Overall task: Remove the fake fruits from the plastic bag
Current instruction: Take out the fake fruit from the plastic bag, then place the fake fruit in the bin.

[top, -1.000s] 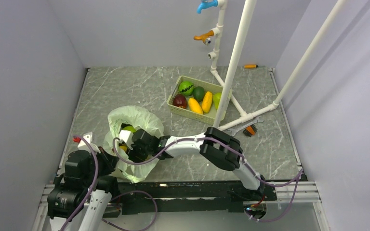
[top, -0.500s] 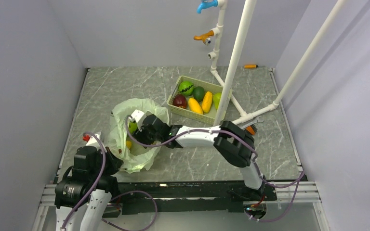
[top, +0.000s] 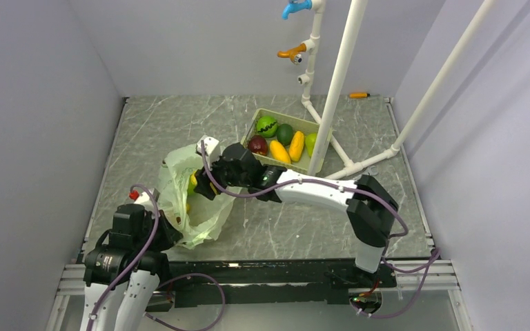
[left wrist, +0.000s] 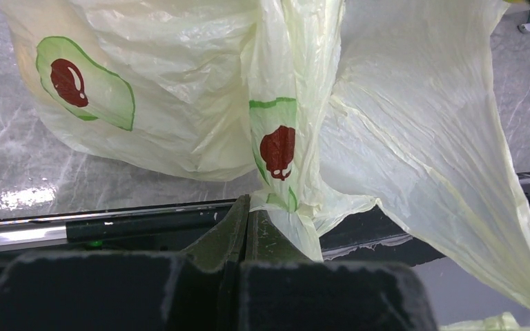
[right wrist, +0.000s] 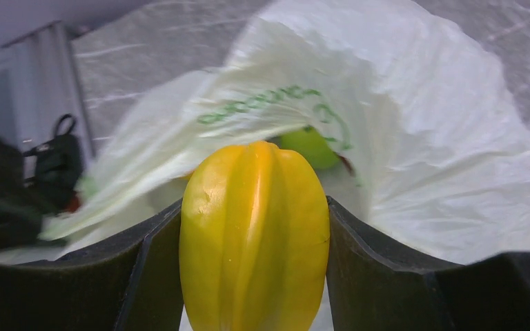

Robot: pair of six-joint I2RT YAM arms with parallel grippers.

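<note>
R claw (right wrist: 255, 231) clamps ribbed glossy yellow fruit (right wrist: 254, 255); L claw (left wrist: 246, 219) pinches crinkly pale-green bag (left wrist: 400, 138).

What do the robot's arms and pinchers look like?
Each is built from smooth white tube sections joined by chunky black joints, with thin purple cables looping along it. That goes for the left arm and the right arm alike. The left gripper and right gripper each have two dark, matte, flat-sided fingers.
</note>
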